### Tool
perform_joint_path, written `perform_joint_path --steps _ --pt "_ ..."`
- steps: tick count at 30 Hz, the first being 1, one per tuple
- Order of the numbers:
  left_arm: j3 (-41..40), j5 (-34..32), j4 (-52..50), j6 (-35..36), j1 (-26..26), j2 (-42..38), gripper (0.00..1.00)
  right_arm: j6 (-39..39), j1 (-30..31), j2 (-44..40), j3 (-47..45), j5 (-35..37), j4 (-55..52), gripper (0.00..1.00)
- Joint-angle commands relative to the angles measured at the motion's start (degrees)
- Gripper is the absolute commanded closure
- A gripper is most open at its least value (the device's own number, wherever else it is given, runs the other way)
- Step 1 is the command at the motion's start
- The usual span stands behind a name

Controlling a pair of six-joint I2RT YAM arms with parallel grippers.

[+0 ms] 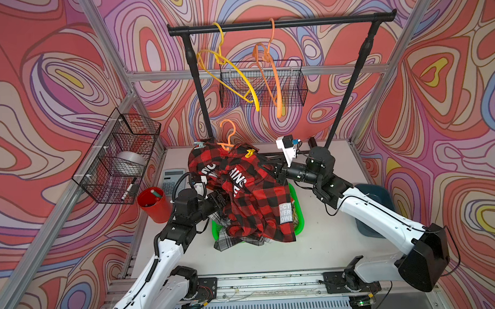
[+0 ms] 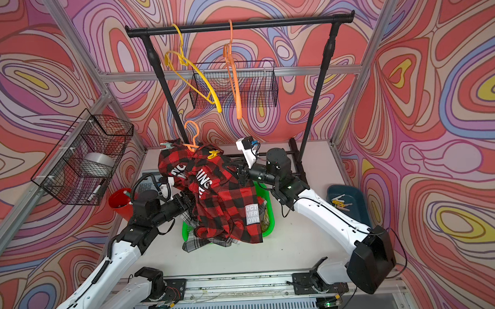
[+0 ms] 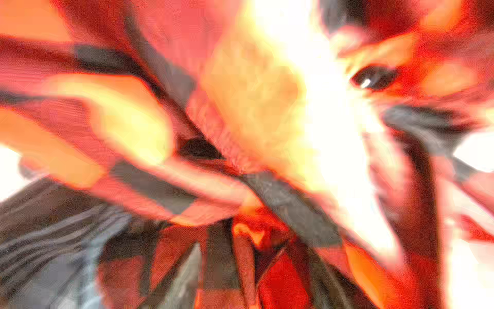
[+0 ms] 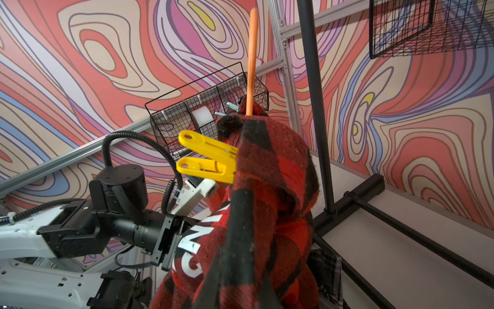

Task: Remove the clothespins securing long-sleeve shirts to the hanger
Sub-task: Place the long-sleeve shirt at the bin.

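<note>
Step in hand: unclip yellow plastic clothespin [image 4: 207, 157] from red-black buffalo-check shirt [image 1: 257, 211], clipped just beside hook of orange plastic hanger [image 4: 251, 67], right-arm side. Pale teal clothespin [image 1: 198, 146] sits on opposite side of hook. Right gripper [image 1: 277, 171] jaws pressed together on shirt shoulder. Left gripper [image 1: 219, 199] buried in cloth; jaws partly open; whether they are moving cannot be told. Squeeze clothespin tails, pull straight off, hold shirt taut.

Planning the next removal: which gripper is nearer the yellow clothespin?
Right. The right gripper grips the red-black shirt just beside the yellow clothespin; the left gripper sits lower, across the shirt, farther away.
</note>
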Motion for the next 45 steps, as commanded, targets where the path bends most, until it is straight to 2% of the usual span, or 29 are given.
perform_joint_path --steps 1,5,8,11,15,19,23,27,32,40,43,45 --pt "1.39 -1.01 -8.85 0.77 3.29 -6.54 0.29 -3.01 -0.6 -1.41 -0.18 -1.32 -1.91 1.0" --pt "6.82 -0.84 -16.91 2.93 8.71 -13.69 0.25 -3.27 -0.92 -0.54 -0.99 -1.4 -2.04 1.0" --pt "15.73 -0.82 -20.83 7.57 9.98 -12.98 0.25 -3.26 -0.92 -0.3 -1.17 -1.39 -2.22 1.0" --pt "22.03 1.98 -18.25 9.53 9.98 -8.4 0.29 -4.35 -0.89 -0.4 -0.56 -1.47 -4.16 1.0" --pt "27.43 9.95 -9.76 10.83 9.98 0.99 0.37 -5.03 -0.86 -0.99 -0.41 -1.73 -5.68 1.0" --pt "31.92 15.16 -2.68 10.87 9.89 8.59 0.39 -4.94 -0.75 -0.92 -0.07 -2.25 -6.51 1.0" --pt "35.54 14.84 -4.28 14.73 9.19 14.04 0.4 -5.03 -0.27 -0.85 0.18 -2.15 -6.85 1.0" --pt "38.61 11.84 -7.76 20.64 5.74 17.54 0.4 -5.42 0.33 -0.23 0.97 -2.01 -7.85 1.0" --pt "41.45 8.01 -9.05 24.77 2.17 20.64 0.4 -6.2 1.66 0.66 2.3 -1.64 -9.31 1.0" --pt "43.38 4.5 -12.36 28.82 1.28 24.27 0.43 -6.24 2.76 0.9 3.28 -1.79 -9.61 1.0" --pt "42.72 5.12 -11.17 28.83 1.19 24.62 0.49 -6.01 2.87 1.01 3.34 -1.98 -9.6 1.0" --pt "41.95 6.32 -8.75 28.26 1.03 24.8 0.59 -5.79 3.0 1.31 3.37 -1.99 -9.67 1.0"
